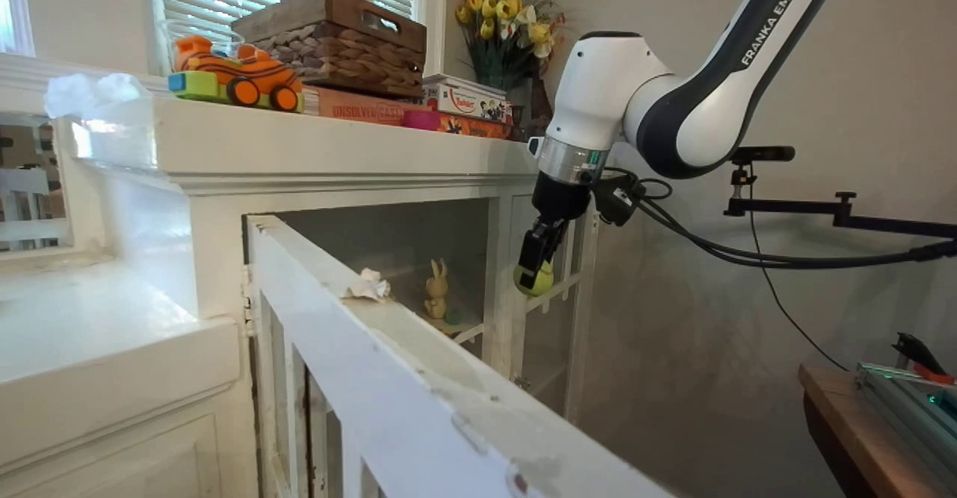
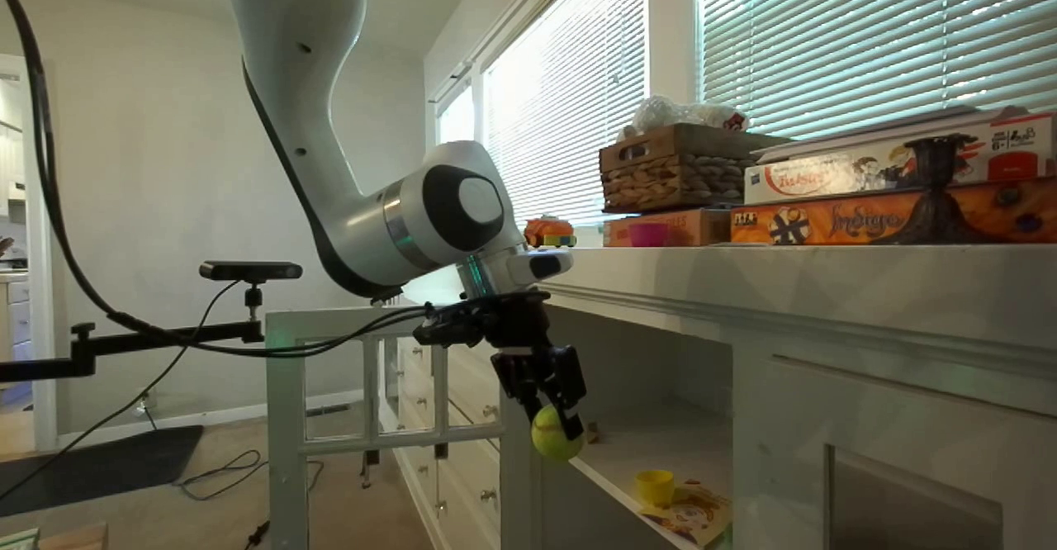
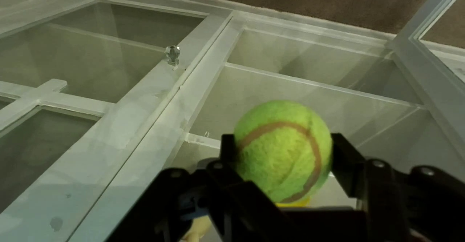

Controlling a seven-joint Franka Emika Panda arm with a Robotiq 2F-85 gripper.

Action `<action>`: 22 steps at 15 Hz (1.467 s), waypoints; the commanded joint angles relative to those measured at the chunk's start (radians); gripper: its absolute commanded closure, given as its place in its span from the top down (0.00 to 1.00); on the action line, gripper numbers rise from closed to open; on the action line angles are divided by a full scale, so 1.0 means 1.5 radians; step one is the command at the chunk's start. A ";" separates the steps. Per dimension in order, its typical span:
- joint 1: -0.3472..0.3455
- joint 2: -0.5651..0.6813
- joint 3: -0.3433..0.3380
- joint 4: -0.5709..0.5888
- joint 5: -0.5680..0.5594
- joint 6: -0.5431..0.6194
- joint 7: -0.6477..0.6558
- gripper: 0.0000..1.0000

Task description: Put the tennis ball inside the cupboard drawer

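The tennis ball (image 3: 283, 151) is yellow-green with a brownish seam line. My gripper (image 3: 281, 145) is shut on it, one black finger on each side, in the wrist view. The ball also shows below the fingertips in both exterior views (image 1: 543, 281) (image 2: 552, 436). The cupboard drawer is the open compartment of the cream-white cabinet, with a grey inside (image 1: 448, 232) and a pale shelf (image 2: 636, 434). The gripper points down and holds the ball in the air, seemingly just outside the opening, near the shelf's front edge. The far sides of the ball are hidden.
The compartment's paned door (image 1: 419, 348) stands open, with crumpled paper (image 1: 368, 286) on its top edge. A bunny figurine (image 1: 437, 289), a yellow cup (image 2: 655, 488) and a printed card (image 2: 698, 513) are on the shelf. The thick cabinet top (image 2: 784, 286) overhangs, bearing a basket (image 2: 681, 166) and game boxes.
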 commanded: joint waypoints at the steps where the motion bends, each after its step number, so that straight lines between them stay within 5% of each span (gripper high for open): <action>1: 0.011 0.032 -0.035 0.021 -0.098 0.073 0.058 0.41; 7: 0.048 0.096 -0.118 0.088 -0.240 0.195 0.151 0.41; 13: 0.126 0.174 -0.190 0.143 -0.246 0.258 0.176 0.41; 22: 0.345 0.307 -0.394 0.216 -0.193 0.334 0.234 0.41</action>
